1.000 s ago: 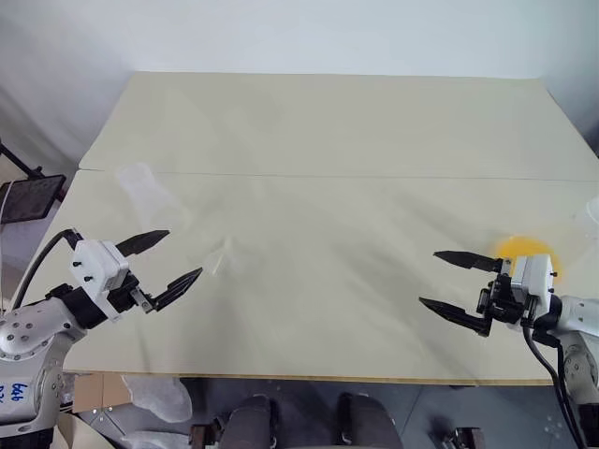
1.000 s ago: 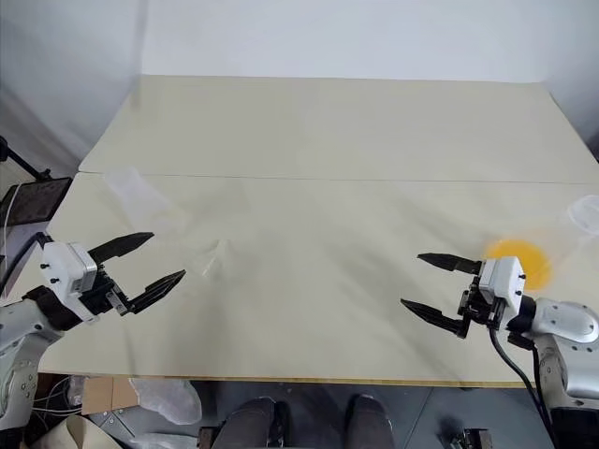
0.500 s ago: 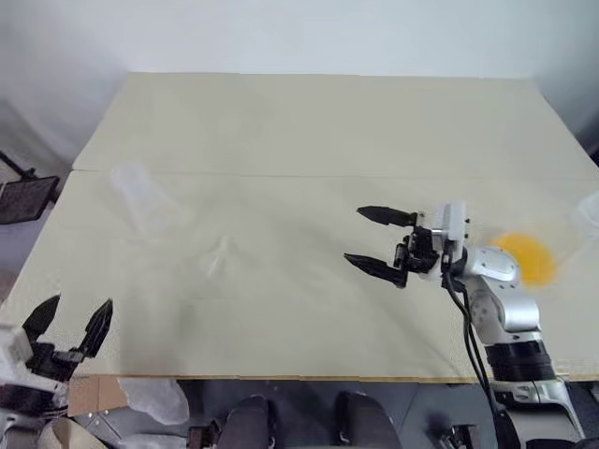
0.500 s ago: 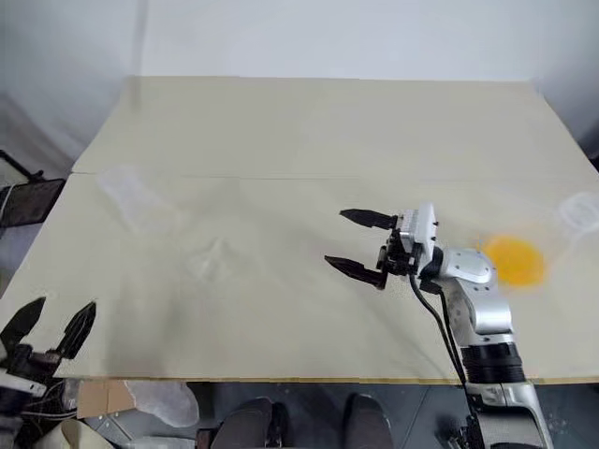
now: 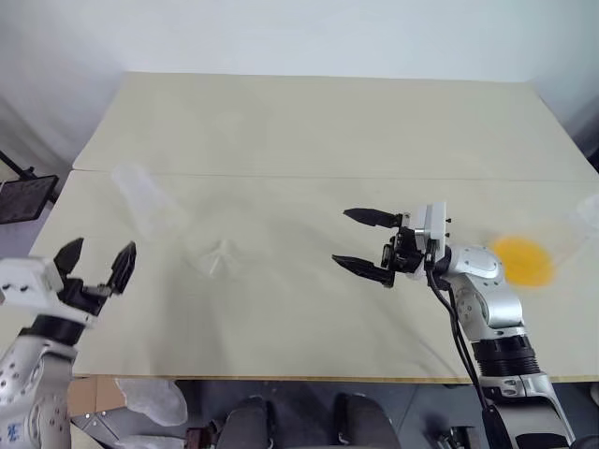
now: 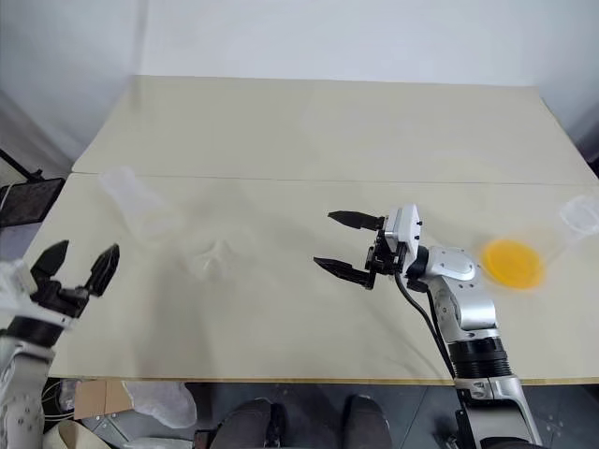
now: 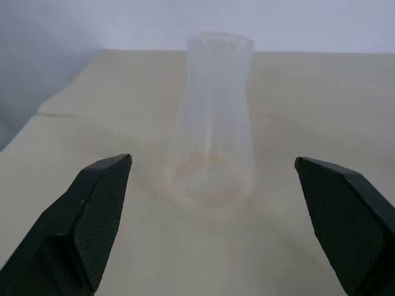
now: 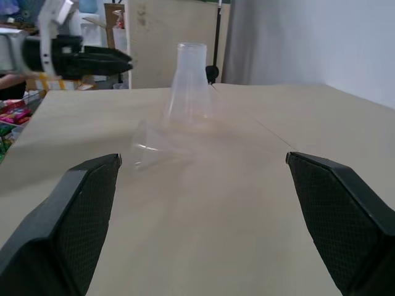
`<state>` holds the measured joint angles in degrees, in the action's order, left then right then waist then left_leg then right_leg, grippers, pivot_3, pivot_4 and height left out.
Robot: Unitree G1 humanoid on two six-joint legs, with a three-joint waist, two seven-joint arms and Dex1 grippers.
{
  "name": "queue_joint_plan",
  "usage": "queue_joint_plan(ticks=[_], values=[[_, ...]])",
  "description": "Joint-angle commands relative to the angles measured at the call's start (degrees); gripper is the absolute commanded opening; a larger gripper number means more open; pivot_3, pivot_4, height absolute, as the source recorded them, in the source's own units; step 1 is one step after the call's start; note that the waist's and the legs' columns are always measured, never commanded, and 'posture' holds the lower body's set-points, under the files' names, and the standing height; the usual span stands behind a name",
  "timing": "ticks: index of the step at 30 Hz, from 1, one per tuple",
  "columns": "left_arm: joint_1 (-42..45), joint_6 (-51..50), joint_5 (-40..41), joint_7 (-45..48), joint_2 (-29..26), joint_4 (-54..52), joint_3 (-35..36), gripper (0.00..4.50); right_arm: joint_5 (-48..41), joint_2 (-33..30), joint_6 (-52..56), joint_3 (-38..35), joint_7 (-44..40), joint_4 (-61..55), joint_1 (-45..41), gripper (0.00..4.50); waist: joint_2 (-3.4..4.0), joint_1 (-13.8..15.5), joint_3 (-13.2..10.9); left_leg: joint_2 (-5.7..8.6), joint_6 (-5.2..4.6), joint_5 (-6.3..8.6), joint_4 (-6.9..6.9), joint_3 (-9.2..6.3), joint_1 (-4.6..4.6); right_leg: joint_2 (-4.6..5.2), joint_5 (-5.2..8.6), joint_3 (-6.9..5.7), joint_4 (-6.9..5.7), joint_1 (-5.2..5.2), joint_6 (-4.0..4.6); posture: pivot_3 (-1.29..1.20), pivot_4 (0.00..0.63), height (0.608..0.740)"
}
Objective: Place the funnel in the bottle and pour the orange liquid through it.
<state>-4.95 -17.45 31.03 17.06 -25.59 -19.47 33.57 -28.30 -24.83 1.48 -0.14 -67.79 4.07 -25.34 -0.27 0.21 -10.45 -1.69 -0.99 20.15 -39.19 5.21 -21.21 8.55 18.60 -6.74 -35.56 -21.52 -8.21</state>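
Right gripper swung toward centre, both grippers released; right wrist view reveals funnel before bottle.

- You can barely make out the funnel; its clear outline melts into the table.
- The glass vessel at the right is cut by the edge.

Bare beige table, seamed across
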Motion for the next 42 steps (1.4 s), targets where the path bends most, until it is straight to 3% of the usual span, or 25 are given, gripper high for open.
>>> queue_joint_plan(ticks=[1,9,22,25,30,37,42], values=[[5.5,-2.2,-1.9,-2.4,-2.1,2.6,-2.0,4.50,-0.6,0.0,-0.1,-0.4,0.6,-2.7,0.5,4.48,-0.01,-0.2,0.0,0.03,0.01,0.00,0.00,-0.01,-0.01,-0.02,0.00,-0.04,0.00,0.00,0.00,0.00,0.150,0.740],[18.6,-3.1,-5.6,-3.2,-5.0,12.3,-5.9,4.50,-0.8,1.1,0.5,0.2,2.2,-5.1,2.0,4.48,-0.01,-0.4,0.0,0.05,0.04,-0.01,0.00,0.03,0.00,-0.04,0.00,-0.09,-0.03,-0.04,0.00,0.00,0.150,0.740],[29.2,-2.3,-9.2,-0.9,-7.2,22.8,-10.3,4.50,-0.1,2.7,-0.1,0.6,3.3,-4.8,2.1,4.48,-0.02,-0.4,0.0,0.07,0.06,-0.02,-0.01,0.02,-0.01,-0.05,0.00,-0.11,-0.04,-0.04,0.00,0.00,0.150,0.740],[30.0,-1.9,-9.3,-0.4,-6.9,23.5,-10.2,3.90,-0.1,3.1,-0.6,0.5,3.8,-4.7,2.0,4.50,-0.02,-0.4,0.0,0.08,0.06,-0.02,0.00,0.01,-0.01,-0.04,0.00,-0.11,-0.04,-0.04,0.00,0.00,0.150,0.740],[30.8,-0.8,-9.7,0.6,-7.2,24.7,-10.5,2.36,0.4,3.6,-2.1,0.5,4.2,-3.7,2.3,4.50,-0.02,-0.4,0.0,0.06,0.06,-0.03,0.00,0.01,-0.01,-0.05,0.00,-0.13,-0.05,-0.05,0.00,0.00,0.150,0.740],[32.0,-0.8,-9.3,2.9,-8.4,25.0,-10.4,2.32,0.8,4.1,-3.7,0.1,5.1,-3.1,2.5,4.50,-0.02,-0.4,0.0,0.07,0.06,-0.03,0.00,0.02,-0.01,-0.05,0.00,-0.13,-0.05,-0.05,0.00,0.00,0.150,0.740],[42.0,-1.0,-6.2,12.7,-9.5,22.5,-15.7,2.32,0.5,1.9,-4.4,-2.7,6.3,-5.1,4.4,4.50,-0.08,0.6,0.0,0.13,0.06,-0.03,-0.16,0.09,-0.22,-0.03,0.00,-0.32,-0.08,-0.03,-0.01,0.00,0.150,0.740]])
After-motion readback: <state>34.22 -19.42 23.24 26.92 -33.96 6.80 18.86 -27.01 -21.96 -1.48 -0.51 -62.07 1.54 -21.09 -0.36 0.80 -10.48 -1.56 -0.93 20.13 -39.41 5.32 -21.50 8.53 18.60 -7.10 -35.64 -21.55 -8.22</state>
